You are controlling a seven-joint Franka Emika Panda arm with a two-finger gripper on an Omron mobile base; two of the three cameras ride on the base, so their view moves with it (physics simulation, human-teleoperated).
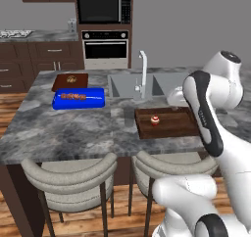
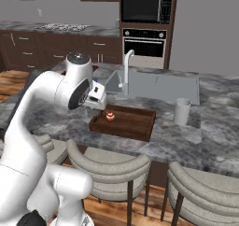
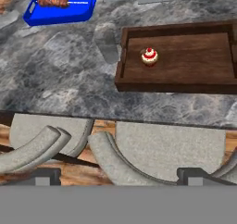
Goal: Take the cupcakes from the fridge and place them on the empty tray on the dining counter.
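Scene: a simulated kitchen, the robot arm raised over the stone-topped dining desk (image 1: 73,128), three beige stools (image 1: 71,179) tucked under its near edge.
Tray: the dark wooden tray (image 3: 194,56) lies flat on the desk near the stool side, just in front of the inset sink (image 2: 158,87); that spot looks chosen for easy reach from where the base stands.
Tray contents: one red-topped cupcake (image 3: 149,56) stands upright in the left part of the tray, apart from the rim; the rest of the tray floor is bare, which leaves room for a second one.
Second cupcake: the tan-topped one cannot be made out in these views, so by the look of things the task is about half done.
Tool: the tool (image 3: 118,179) hangs back above the stools, released, jaws spread wide and grasping nothing; its tips point down toward the desk edge, well apart from the cupcake.
Blue tray: a bright blue tray (image 1: 78,99) sits farther along the desk and holds skewered brown food (image 1: 73,96); it is no part of the job.
Board: a reddish-brown board (image 1: 70,81) beyond the blue tray carries a small brown item, too small to name.
Cup: a pale grey cup (image 2: 181,111) stands near the sink, to the right of the wooden tray.
Likely next: a trip to the fridge.
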